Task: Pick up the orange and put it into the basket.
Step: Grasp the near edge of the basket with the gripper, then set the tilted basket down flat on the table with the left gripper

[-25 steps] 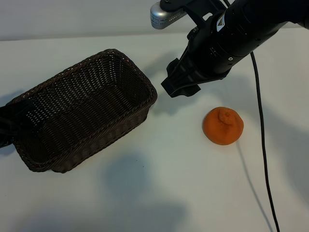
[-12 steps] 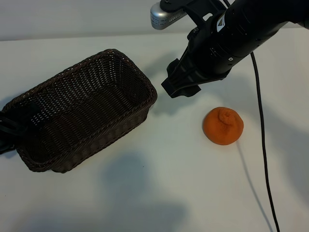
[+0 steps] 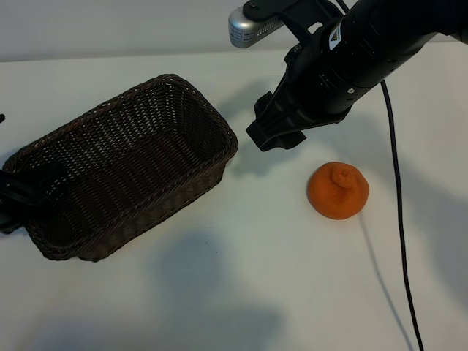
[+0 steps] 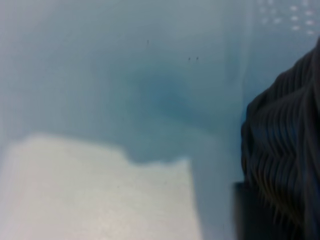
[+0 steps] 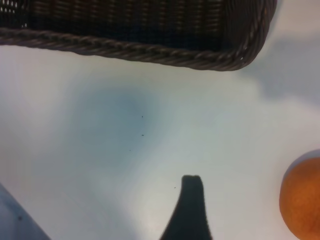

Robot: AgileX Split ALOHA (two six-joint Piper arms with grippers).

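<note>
My right claw (image 3: 276, 131) hangs above the table (image 3: 241, 278), between the wicker basket (image 3: 124, 172) and the orange (image 3: 338, 190), touching neither. It is released: its jaws stand wide apart, and in the right wrist view I see one dark fingertip (image 5: 190, 200) over bare table with nothing between the jaws. The arm behind it slopes down from the top right of the exterior view, and a thin black cable (image 3: 398, 219) trails from it down across the table, passing just beside the orange on the side away from the basket.

The orange sits on the table on its own, knobbly bump up, well clear of the basket and a little lower in the exterior view than the right claw. In the right wrist view only its edge shows at the frame border (image 5: 302, 200), with the basket's braided rim (image 5: 150, 52) across the far side.

My left claw (image 3: 18, 194) is at the basket's far end, at the left edge of the exterior view, dark parts lying against the rim there. I cannot tell whether it is clenched or released. The left wrist view gives me only woven basket wall (image 4: 285, 160) close up beside the pale table
</note>
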